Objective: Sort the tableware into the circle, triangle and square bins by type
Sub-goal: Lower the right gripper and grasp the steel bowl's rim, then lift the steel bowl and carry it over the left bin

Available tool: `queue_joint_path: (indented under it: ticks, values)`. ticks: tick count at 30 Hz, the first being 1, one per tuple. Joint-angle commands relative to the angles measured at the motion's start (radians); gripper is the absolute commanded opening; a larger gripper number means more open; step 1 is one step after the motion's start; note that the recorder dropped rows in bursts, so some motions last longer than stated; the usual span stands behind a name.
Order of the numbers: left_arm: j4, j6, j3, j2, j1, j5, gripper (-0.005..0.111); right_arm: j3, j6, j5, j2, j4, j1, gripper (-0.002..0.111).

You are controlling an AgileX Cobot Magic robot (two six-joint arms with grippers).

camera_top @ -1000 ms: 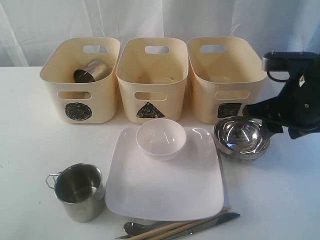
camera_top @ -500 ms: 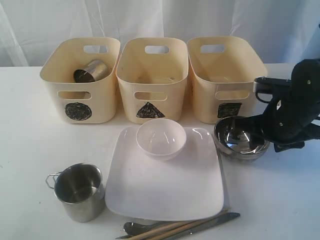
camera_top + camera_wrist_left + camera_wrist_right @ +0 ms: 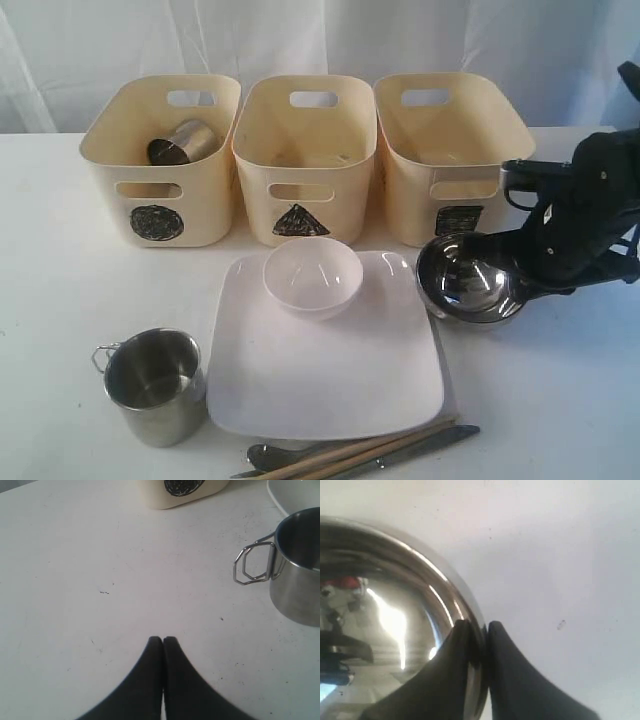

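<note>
My right gripper [image 3: 522, 283] [image 3: 479, 626] is shut on the rim of the steel bowl [image 3: 466, 280] [image 3: 385, 610], one finger inside and one outside; the bowl tilts in front of the square bin [image 3: 450, 155]. The small white bowl [image 3: 312, 277] sits on the large white square plate [image 3: 330, 360]. One steel mug [image 3: 152, 385] [image 3: 295, 570] stands at the front left, another steel mug [image 3: 185, 141] lies in the circle bin [image 3: 160, 160]. The triangle bin [image 3: 305, 155] stands in the middle. Chopsticks [image 3: 360, 452], knife [image 3: 425, 443] and spoon [image 3: 270, 456] lie at the front edge. My left gripper [image 3: 163, 641] is shut over bare table.
A white curtain hangs behind the bins. The white table [image 3: 50, 300] extends left of the mug and right of the steel bowl. The circle bin's marked wall [image 3: 182, 487] shows in the left wrist view.
My right gripper came down and closed on the steel bowl's rim, tilting and nudging it leftward. The plate and small white bowl shifted slightly left.
</note>
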Motion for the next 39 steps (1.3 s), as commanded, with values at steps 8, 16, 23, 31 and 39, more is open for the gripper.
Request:
queue_joint_path:
  ticks: [8, 16, 23, 31, 39]
  values:
    - [-0.002, -0.002, 0.004, -0.005, -0.006, 0.000, 0.000, 0.002, -0.006, 0.041, -0.073, -0.010, -0.001, 0.000]
    - [-0.002, -0.002, 0.004, -0.005, -0.006, 0.000, 0.000, 0.002, -0.006, 0.044, -0.175, -0.012, -0.001, 0.000]
    - [-0.002, -0.002, 0.004, -0.005, -0.006, 0.000, 0.000, 0.002, -0.006, 0.031, -0.221, 0.009, -0.001, 0.000]
    - [-0.002, -0.002, 0.004, -0.005, -0.006, 0.000, 0.000, -0.001, -0.517, -0.123, -0.281, 0.651, 0.012, 0.000]
    - [-0.002, -0.002, 0.004, -0.005, -0.006, 0.000, 0.000, -0.167, -1.107, -0.172, -0.165, 1.246, 0.118, 0.000]
